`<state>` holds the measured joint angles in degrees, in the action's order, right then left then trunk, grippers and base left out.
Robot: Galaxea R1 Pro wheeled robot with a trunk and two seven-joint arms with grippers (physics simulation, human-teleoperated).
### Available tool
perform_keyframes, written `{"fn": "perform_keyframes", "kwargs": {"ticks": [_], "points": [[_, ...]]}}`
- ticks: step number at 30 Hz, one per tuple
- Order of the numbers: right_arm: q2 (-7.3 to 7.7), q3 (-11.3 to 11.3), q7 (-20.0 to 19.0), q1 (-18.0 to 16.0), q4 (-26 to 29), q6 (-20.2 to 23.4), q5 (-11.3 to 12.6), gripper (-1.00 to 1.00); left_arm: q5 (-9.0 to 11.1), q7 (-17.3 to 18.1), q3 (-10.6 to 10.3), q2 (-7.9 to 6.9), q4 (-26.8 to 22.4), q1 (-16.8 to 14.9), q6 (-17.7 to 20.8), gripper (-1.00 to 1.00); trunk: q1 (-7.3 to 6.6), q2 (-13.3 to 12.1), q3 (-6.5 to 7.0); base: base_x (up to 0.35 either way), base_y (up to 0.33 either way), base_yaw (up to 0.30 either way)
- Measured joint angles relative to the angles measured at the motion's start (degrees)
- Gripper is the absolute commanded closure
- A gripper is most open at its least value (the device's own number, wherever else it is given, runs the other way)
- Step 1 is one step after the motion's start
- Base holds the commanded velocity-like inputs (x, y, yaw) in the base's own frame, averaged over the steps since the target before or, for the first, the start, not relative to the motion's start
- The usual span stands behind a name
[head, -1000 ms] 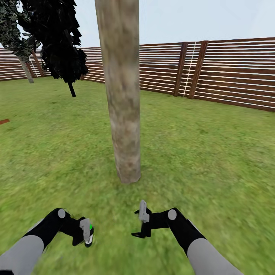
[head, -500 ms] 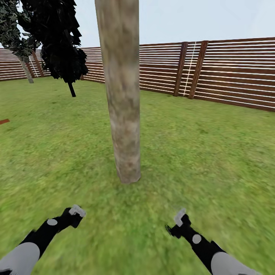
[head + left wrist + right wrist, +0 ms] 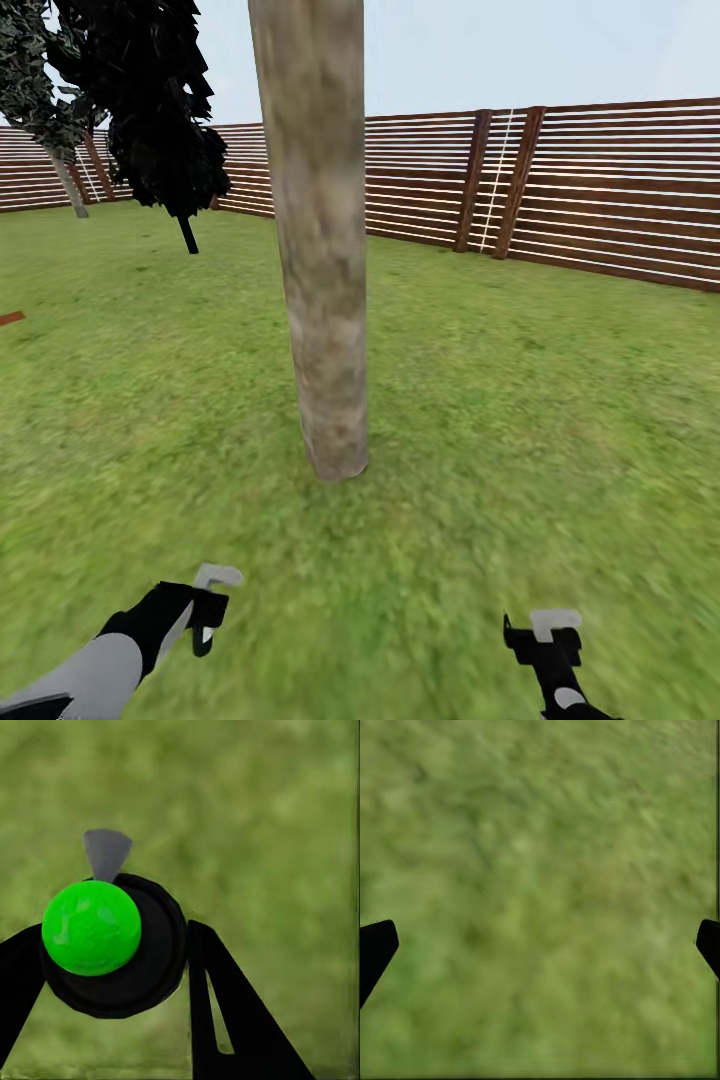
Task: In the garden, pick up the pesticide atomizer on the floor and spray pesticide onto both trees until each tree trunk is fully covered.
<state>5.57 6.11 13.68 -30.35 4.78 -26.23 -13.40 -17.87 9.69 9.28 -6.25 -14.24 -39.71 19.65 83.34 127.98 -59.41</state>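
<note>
Green cap, black body: the pesticide atomizer [image 3: 112, 945] sits clamped between the left claw [image 3: 112, 967] fingers, its grey nozzle tip [image 3: 106, 851] poking out over the grass floor [image 3: 520, 420]. Right claw [image 3: 540, 945] hangs empty, fingers spread wide at the frame edges. Dead ahead stands the tree trunk [image 3: 318, 250], upright, slightly nearer the left arm. My read: the nozzle needs swinging up and forward to face that column.
</note>
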Motion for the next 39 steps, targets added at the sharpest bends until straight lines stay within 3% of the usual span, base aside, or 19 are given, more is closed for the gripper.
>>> {"fn": "perform_keyframes", "kwargs": {"ticks": [2,8,13,17,23,34,37,39], "points": [[0.18,0.0,0.1,0.1,-0.2,0.0,0.0,-1.00,0.2,0.0,-0.1,0.58,-1.5,-0.7,4.0,1.00,0.00,0.0,0.00,0.000,0.000,-0.030],[0.21,0.0,0.1,0.3,-0.3,0.0,0.0,-1.00,-0.1,0.1,-0.4,1.44,-5.1,-1.1,10.8,1.00,0.00,0.0,0.00,0.021,0.000,-0.257],[0.13,0.0,0.1,0.3,-0.4,0.0,-0.1,-1.00,0.0,0.2,-0.3,1.59,-5.7,-1.1,10.8,1.00,-0.04,0.0,0.00,0.283,0.000,-0.225],[0.00,-0.1,0.1,0.3,-0.4,0.0,-0.1,-1.00,0.0,0.0,-0.2,1.55,-8.6,-0.9,11.1,1.00,-0.04,0.0,0.00,0.333,-0.004,-0.028],[-0.01,-0.1,0.1,0.4,-0.4,0.0,-0.1,-1.00,0.1,0.0,-0.2,1.82,-9.2,-1.1,11.3,1.00,-0.03,0.0,0.00,0.269,-0.136,-0.002],[0.17,-0.1,0.1,0.4,-0.4,0.0,-0.1,-1.00,0.1,0.0,-0.3,2.37,-12.0,-1.1,11.5,1.00,0.00,0.0,0.00,-0.041,-0.141,-0.192],[0.17,-0.1,0.1,0.4,-0.4,0.0,-0.1,-1.00,0.4,0.0,-0.2,3.28,-12.1,-3.1,12.3,1.00,0.00,0.0,0.01,-0.001,-0.001,-0.272],[0.17,0.0,0.1,0.4,-0.4,0.0,-0.1,-1.00,0.5,0.0,-0.2,4.96,-12.1,-4.4,13.3,1.00,0.00,0.0,0.00,0.000,0.000,-0.269]]}}
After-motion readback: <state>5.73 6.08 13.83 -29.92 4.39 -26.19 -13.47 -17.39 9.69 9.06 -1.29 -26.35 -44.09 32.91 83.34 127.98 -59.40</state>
